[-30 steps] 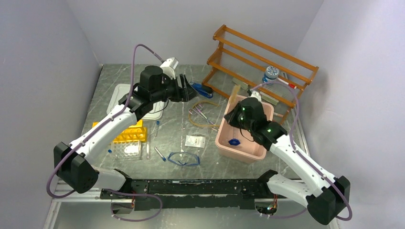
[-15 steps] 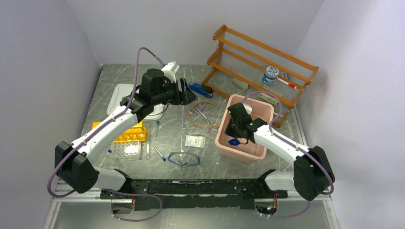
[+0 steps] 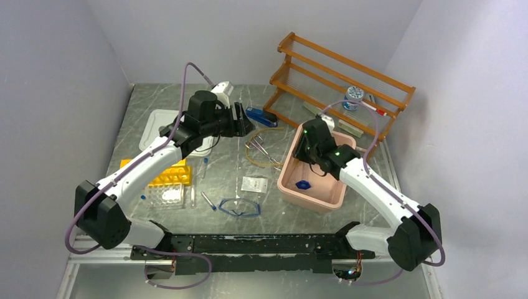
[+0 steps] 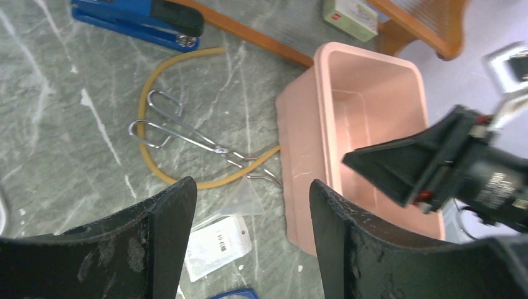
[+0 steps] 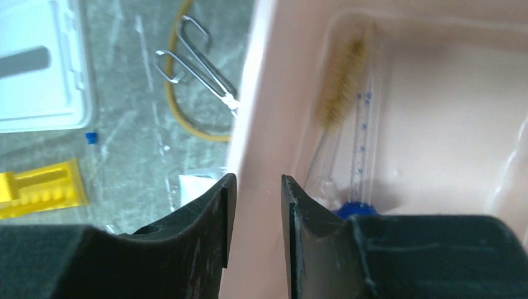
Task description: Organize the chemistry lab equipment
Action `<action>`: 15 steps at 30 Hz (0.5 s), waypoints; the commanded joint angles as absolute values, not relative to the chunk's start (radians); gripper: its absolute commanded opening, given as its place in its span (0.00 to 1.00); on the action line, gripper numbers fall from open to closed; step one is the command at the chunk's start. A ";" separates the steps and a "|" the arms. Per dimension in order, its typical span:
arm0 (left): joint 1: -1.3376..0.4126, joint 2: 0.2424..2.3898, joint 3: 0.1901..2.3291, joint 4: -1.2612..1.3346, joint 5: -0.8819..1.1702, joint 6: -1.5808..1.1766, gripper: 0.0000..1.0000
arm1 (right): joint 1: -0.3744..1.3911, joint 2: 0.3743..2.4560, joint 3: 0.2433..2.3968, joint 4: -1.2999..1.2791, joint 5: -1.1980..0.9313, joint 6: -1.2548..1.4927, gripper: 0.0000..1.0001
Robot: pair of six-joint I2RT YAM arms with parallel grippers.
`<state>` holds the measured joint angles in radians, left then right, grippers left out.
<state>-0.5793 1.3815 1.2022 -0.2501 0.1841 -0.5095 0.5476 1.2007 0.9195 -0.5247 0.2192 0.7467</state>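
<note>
My right claw (image 5: 255, 180) has lifted from the floor of the tub (image 5: 436, 93) to its wall, fingers narrow; whether they pinch it I cannot tell. The blue-capped tube (image 5: 360, 143) lies just right of them. My left claw (image 4: 251, 184) gapes wide over the tubing (image 4: 144, 106).

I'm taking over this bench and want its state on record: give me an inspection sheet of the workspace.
Surface: grey marbled table, no spill seen.
Job's things: goggles, white packet, blue-capped tubes and tan tubing loose on the table; blue cap inside the pink bin.
Clutter: blue stapler; metal tongs across the tubing; bottle on the wooden rack; white tray and yellow rack at the left.
Grippers: left gripper open near the tubing; right gripper part open at the bin's wall.
Cables: a purple cable arcs off each arm; no snag seen.
Surroundings: plain walls on three sides.
</note>
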 commanded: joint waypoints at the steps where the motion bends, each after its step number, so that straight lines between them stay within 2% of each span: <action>1: -0.575 1.397 1.214 -0.283 0.063 -0.527 0.70 | 0.543 1.203 1.021 -0.510 0.248 0.647 0.36; 9: -0.573 1.390 1.149 -0.326 -0.082 -0.600 0.70 | 0.585 1.338 1.175 -0.427 0.193 0.471 0.37; 15: -0.560 1.379 1.098 -0.328 -0.120 -0.637 0.68 | 0.622 1.547 1.277 -0.409 0.074 0.412 0.39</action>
